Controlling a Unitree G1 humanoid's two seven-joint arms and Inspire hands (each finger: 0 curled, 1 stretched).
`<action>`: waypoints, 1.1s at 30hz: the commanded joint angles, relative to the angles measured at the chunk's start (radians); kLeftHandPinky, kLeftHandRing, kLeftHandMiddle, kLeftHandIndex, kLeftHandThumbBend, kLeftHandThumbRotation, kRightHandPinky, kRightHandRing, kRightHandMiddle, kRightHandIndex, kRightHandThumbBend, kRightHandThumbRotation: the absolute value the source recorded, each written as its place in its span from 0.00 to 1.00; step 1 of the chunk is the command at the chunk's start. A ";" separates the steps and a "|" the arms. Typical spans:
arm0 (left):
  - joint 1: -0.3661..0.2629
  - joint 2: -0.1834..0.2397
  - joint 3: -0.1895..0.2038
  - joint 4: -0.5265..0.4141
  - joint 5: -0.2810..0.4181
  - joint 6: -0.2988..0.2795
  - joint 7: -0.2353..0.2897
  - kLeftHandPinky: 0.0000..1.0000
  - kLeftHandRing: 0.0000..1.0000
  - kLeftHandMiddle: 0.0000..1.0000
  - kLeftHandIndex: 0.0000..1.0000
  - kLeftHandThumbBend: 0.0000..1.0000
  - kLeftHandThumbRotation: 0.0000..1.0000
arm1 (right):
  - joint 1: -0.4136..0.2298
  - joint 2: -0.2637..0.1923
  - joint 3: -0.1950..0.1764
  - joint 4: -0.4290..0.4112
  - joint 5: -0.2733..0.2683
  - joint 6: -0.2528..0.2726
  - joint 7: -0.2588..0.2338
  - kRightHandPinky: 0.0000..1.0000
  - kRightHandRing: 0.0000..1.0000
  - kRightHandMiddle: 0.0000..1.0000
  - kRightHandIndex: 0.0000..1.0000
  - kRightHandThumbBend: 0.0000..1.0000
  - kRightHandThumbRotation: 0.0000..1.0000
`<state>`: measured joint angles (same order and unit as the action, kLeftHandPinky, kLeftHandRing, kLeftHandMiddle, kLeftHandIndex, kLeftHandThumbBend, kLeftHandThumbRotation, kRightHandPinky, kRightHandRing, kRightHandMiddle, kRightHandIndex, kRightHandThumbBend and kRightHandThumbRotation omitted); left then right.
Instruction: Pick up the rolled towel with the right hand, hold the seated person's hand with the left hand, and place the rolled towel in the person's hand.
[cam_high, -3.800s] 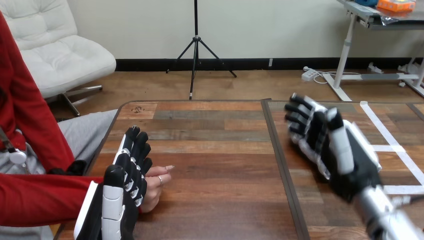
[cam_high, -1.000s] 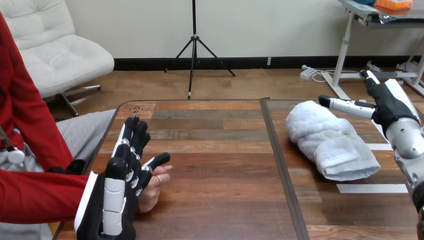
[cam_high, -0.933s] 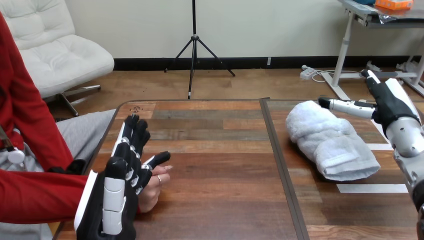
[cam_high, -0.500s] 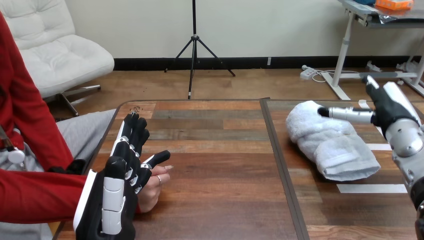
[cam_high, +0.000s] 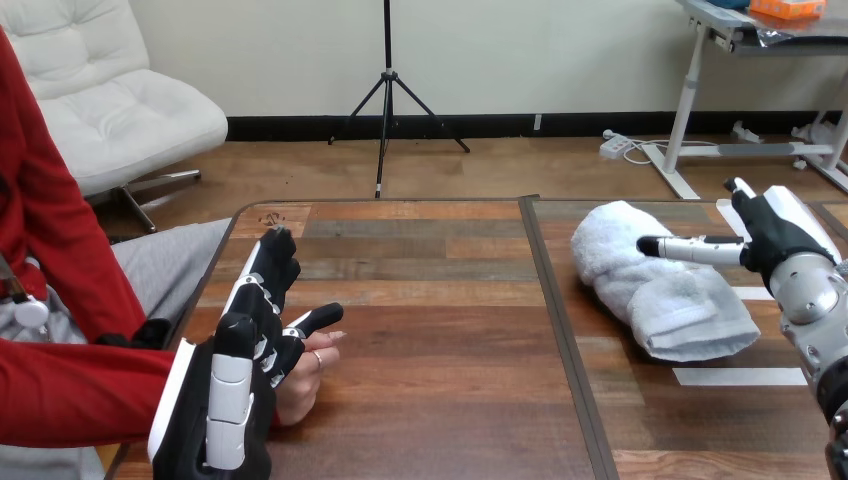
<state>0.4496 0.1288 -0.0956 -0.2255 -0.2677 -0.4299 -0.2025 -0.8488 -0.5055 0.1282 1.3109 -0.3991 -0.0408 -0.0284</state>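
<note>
Apparently plush rolled towel (cam_high: 672, 300) on wood-grain table (cam_high: 430, 300).

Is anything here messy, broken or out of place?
Nothing stands out. The rolled towel lies whole on the table, the right hand is open beside it, and the left hand is beside the person's hand.

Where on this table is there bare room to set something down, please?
The table's middle is bare, between the person's hand and the towel. The near right corner, below the towel, is free. Crowded: the left edge, with the left robot hand beside the person's hand, and the right robot hand over the towel.
</note>
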 joint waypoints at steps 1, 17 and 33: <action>-0.044 -0.030 0.018 -0.007 -0.003 -0.032 -0.006 0.80 0.99 0.99 0.94 0.77 1.00 | -0.034 0.031 0.036 -0.009 -0.022 0.022 -0.005 0.92 1.00 1.00 1.00 1.00 0.46; -0.042 -0.039 0.020 -0.001 -0.007 -0.054 -0.007 0.78 0.98 0.97 0.90 0.78 0.99 | 0.007 0.059 0.059 -0.009 -0.024 0.028 0.012 0.93 1.00 1.00 1.00 1.00 0.47; -0.040 -0.040 0.027 0.018 0.031 -0.094 0.025 0.94 0.97 0.95 0.96 0.80 1.00 | 0.034 0.071 0.081 -0.001 -0.034 0.055 0.023 0.93 1.00 1.00 1.00 1.00 0.52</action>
<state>0.4497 0.1276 -0.0886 -0.2156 -0.2434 -0.4980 -0.1852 -0.7940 -0.4340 0.1951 1.3127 -0.4256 0.0083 -0.0101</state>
